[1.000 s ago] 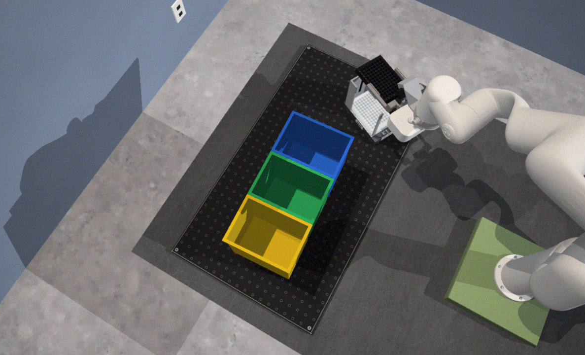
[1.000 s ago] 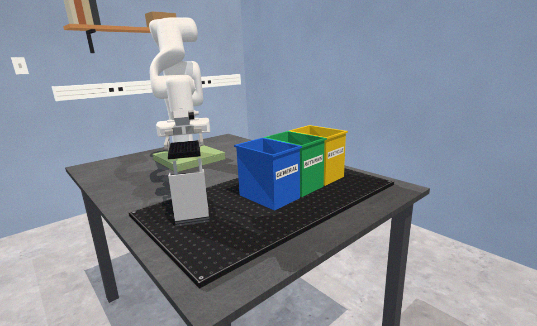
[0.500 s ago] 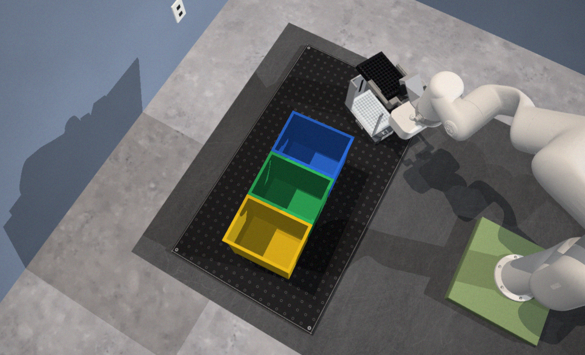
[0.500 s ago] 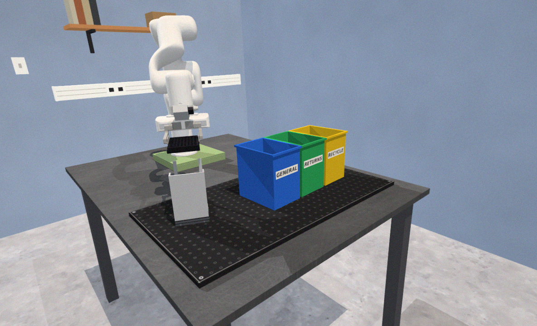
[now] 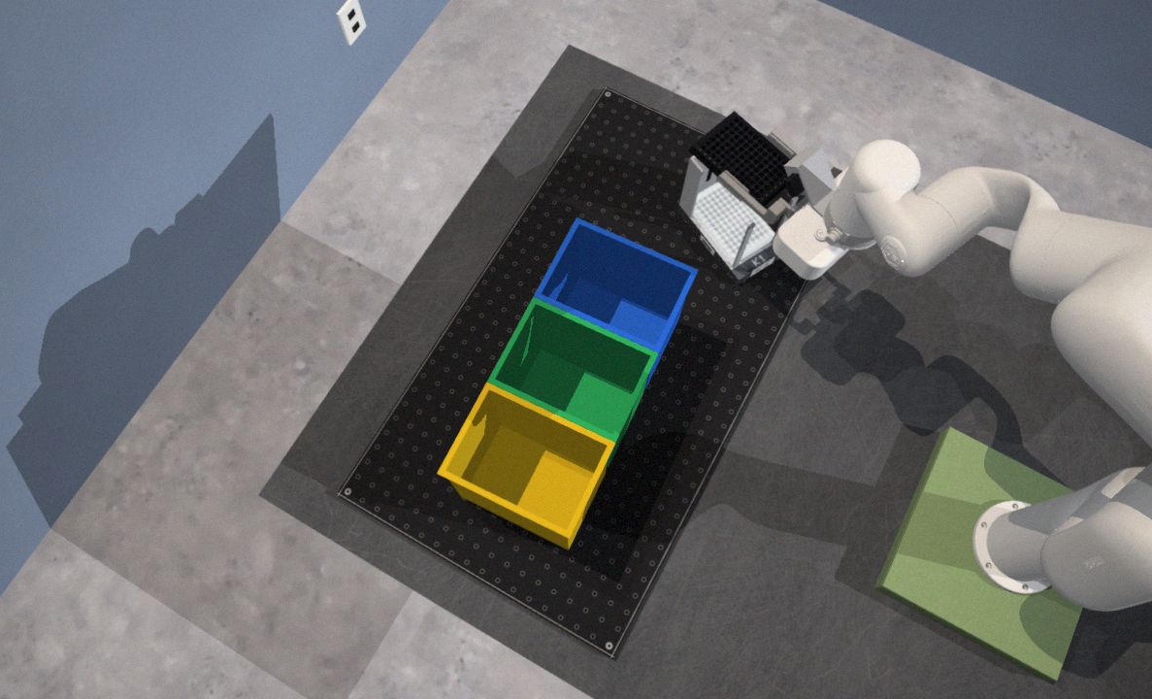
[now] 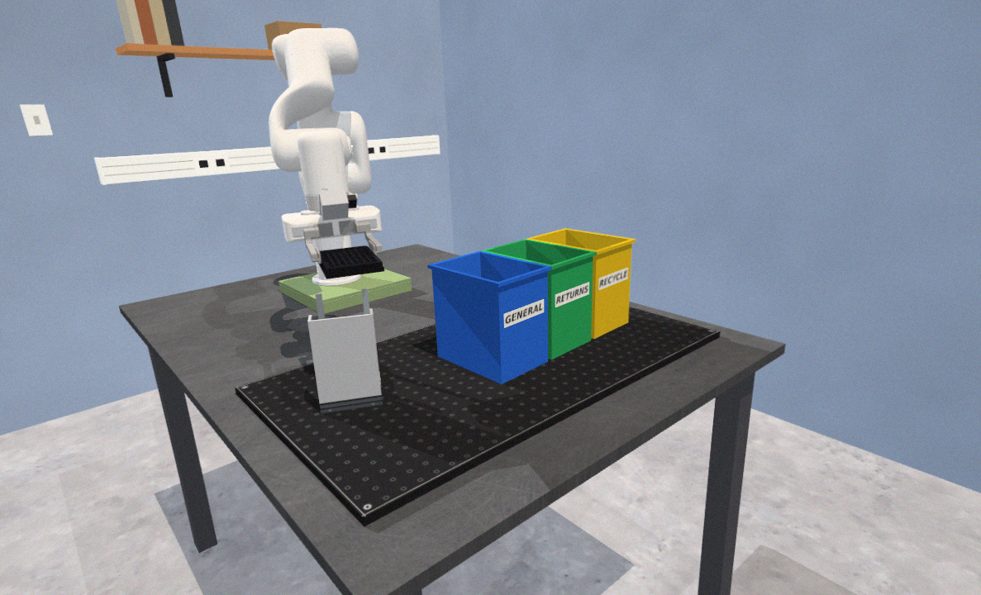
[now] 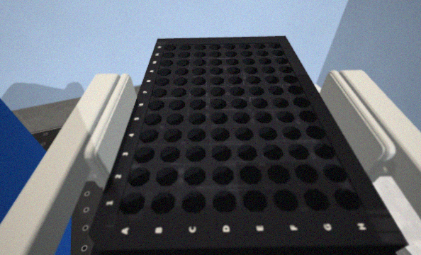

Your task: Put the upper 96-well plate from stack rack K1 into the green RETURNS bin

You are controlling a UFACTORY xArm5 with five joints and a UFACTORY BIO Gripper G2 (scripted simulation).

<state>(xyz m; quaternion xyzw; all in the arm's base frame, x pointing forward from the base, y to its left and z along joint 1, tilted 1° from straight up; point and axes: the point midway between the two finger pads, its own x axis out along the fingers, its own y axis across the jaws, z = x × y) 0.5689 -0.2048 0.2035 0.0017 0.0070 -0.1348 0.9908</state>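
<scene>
While pincer (image 5: 757,169) (image 6: 343,251) (image 7: 232,117) grasps black plate (image 5: 742,156) (image 6: 350,261) (image 7: 228,142) above rack K1 (image 5: 695,186) (image 6: 345,359): lift stage; next, carriage over green bin (image 5: 592,330) (image 6: 572,326).

Open air lies above the rack (image 5: 694,183) (image 6: 345,356) — but the blue bin (image 5: 616,276) (image 6: 490,318) stands before the green one (image 5: 576,369) (image 6: 572,311).
</scene>
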